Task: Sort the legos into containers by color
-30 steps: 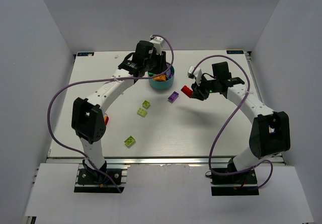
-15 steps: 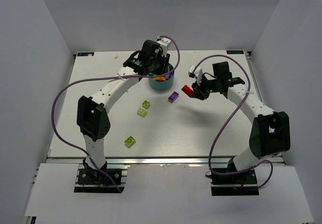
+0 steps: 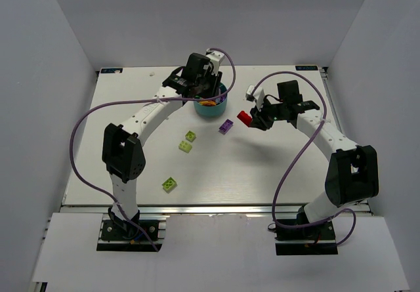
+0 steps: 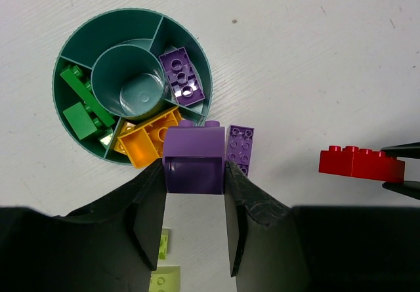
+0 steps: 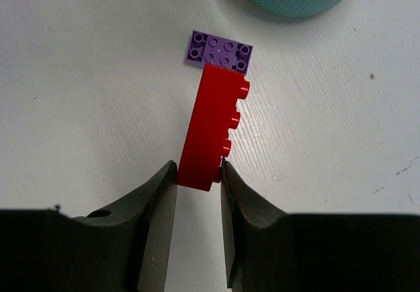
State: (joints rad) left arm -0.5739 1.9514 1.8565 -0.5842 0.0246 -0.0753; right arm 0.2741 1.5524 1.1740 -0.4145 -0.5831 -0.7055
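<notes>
1. The left gripper pinches a purple studded plastic brick over the near rim of the round teal plastic bowl.
2. The right gripper clamps one end of a long red studded brick, to the right of the bowl.
3. Separate wedges hold a second purple brick, dark green bricks and an orange brick.
4. A flat purple plate lies on the white table just beside the bowl; three lime green bricks lie farther off.
</notes>
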